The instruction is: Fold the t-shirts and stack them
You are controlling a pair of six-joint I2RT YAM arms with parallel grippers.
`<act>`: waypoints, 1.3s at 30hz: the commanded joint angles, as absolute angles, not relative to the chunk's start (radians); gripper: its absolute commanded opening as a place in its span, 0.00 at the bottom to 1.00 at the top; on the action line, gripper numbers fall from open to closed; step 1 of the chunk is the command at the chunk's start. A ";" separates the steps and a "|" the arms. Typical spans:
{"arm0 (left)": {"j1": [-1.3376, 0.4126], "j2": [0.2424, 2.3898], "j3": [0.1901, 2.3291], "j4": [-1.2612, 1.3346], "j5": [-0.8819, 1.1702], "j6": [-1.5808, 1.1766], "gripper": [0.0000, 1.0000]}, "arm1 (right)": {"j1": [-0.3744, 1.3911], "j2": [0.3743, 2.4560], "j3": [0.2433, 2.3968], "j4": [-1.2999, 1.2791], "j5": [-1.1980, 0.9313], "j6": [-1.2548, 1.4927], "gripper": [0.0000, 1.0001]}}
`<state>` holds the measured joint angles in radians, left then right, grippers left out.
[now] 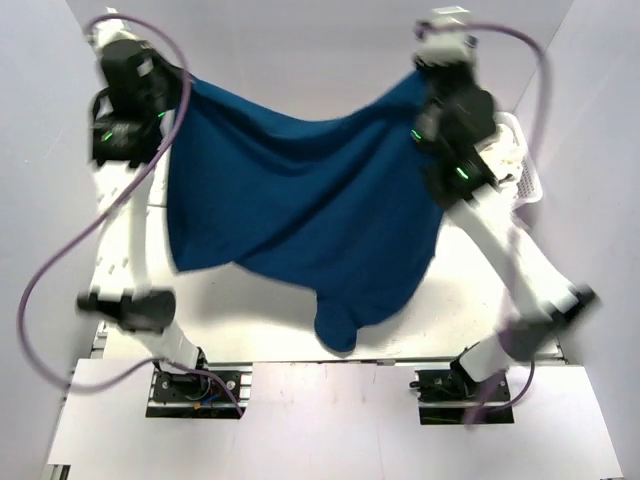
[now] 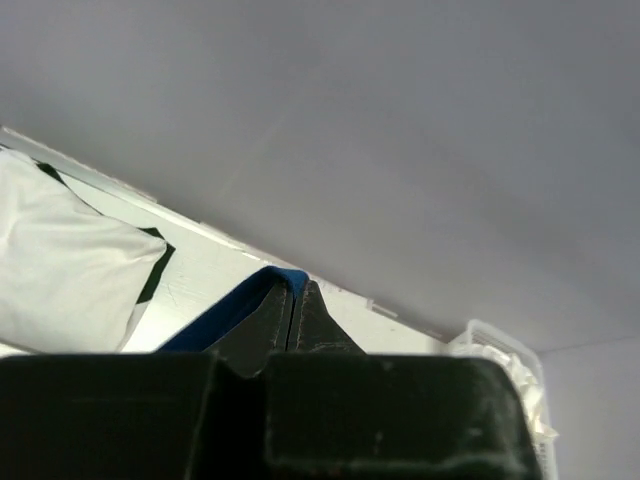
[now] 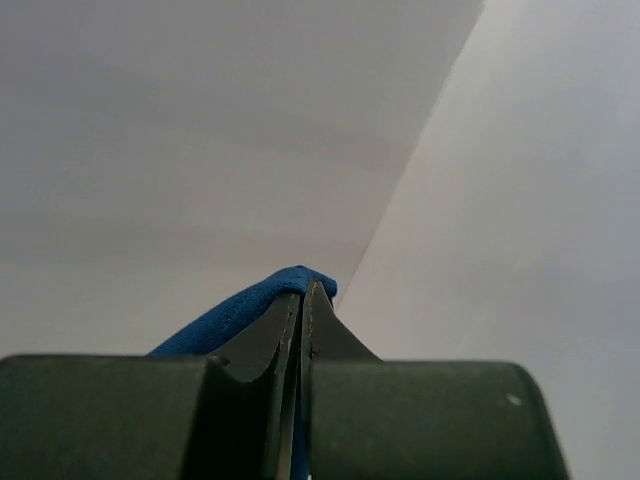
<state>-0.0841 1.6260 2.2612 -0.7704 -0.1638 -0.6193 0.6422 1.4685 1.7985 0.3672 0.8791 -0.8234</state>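
White tabletop lies under the royal-blue t-shirt, which hangs spread between both arms. The left gripper is clamped on its 10 o'clock corner, the right gripper on its 2 o'clock corner. Only the left wrist view shows a white t-shirt, at its 9 o'clock.

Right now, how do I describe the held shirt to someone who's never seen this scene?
Above the white table, between the two raised arms, hangs the royal-blue t-shirt, its upper edge pinched by the left fingers and the right fingers. It is the only blue cloth: the flat shirt on the table and the basket contents are white.
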 commanded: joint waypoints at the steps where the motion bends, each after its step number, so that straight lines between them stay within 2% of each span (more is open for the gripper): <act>1: -0.077 1.707 2.380 -0.683 -0.137 -0.600 0.00 | 0.531 1.630 2.024 0.442 0.882 -0.836 0.00; 2: -0.077 1.735 2.441 -0.666 -0.137 -0.600 0.00 | 0.488 1.710 2.195 0.427 0.873 -0.824 0.00; 5: -0.068 1.799 2.551 -0.597 -0.103 -0.580 0.00 | 0.465 1.729 2.290 0.421 0.802 -0.727 0.00; 11: -0.067 1.639 2.403 -0.485 -0.139 -0.560 0.00 | 0.414 1.633 2.296 0.408 0.683 -0.631 0.00; 15: -0.067 1.546 2.252 -0.483 -0.150 -0.541 0.00 | 0.393 1.519 2.062 0.365 0.593 -0.594 0.00; 16: -0.067 1.527 2.161 -0.494 -0.123 -0.522 0.00 | 0.393 1.464 2.015 0.329 0.568 -0.588 0.00; 17: -0.067 1.505 2.104 -0.485 -0.089 -0.522 0.00 | 0.396 1.435 1.841 0.318 0.530 -0.559 0.00; 18: -0.077 1.450 2.039 -0.471 -0.072 -0.503 0.00 | 0.396 1.370 1.775 0.299 0.511 -0.548 0.00; 19: -0.090 1.416 1.894 -0.451 -0.058 -0.483 0.00 | 0.396 1.311 1.719 0.284 0.514 -0.517 0.00; 20: -0.091 1.384 1.822 -0.434 -0.039 -0.483 0.00 | 0.396 1.277 1.519 0.270 0.525 -0.462 0.00; 21: -0.091 1.352 1.672 -0.434 -0.017 -0.492 0.00 | 0.394 1.184 1.456 0.252 0.535 -0.431 0.00; 23: -0.091 1.241 1.509 -0.411 -0.006 -0.492 0.00 | 0.397 1.131 1.285 0.127 0.544 -0.291 0.00; 24: -0.091 1.202 1.344 -0.394 0.014 -0.515 0.00 | 0.403 1.056 1.132 0.097 0.535 -0.250 0.00; 27: -0.091 1.050 1.054 -0.376 0.132 -0.555 0.00 | 0.403 0.987 1.017 -0.119 0.416 0.070 0.00; 28: -0.091 1.020 0.995 -0.396 0.167 -0.586 0.00 | 0.406 0.957 0.915 -0.180 0.382 0.178 0.00; 33: -0.091 0.885 0.714 -0.701 0.172 -0.650 0.01 | 0.405 0.873 0.787 -0.614 0.360 0.526 0.00; 34: -0.091 0.856 0.695 -0.786 0.184 -0.650 0.31 | 0.403 0.865 0.758 -0.653 0.391 0.582 0.00; 35: -0.091 0.847 0.681 -0.820 0.205 -0.650 0.50 | 0.406 0.855 0.737 -0.682 0.402 0.618 0.07; 36: -0.091 0.847 0.672 -0.842 0.225 -0.637 0.67 | 0.403 0.857 0.732 -0.746 0.434 0.639 0.45; 37: -0.091 0.847 0.672 -0.871 0.260 -0.637 0.99 | 0.402 0.862 0.741 -0.765 0.439 0.643 0.47; 39: -0.091 0.847 0.689 -0.885 0.282 -0.637 1.00 | 0.402 0.880 0.756 -0.816 0.459 0.653 0.57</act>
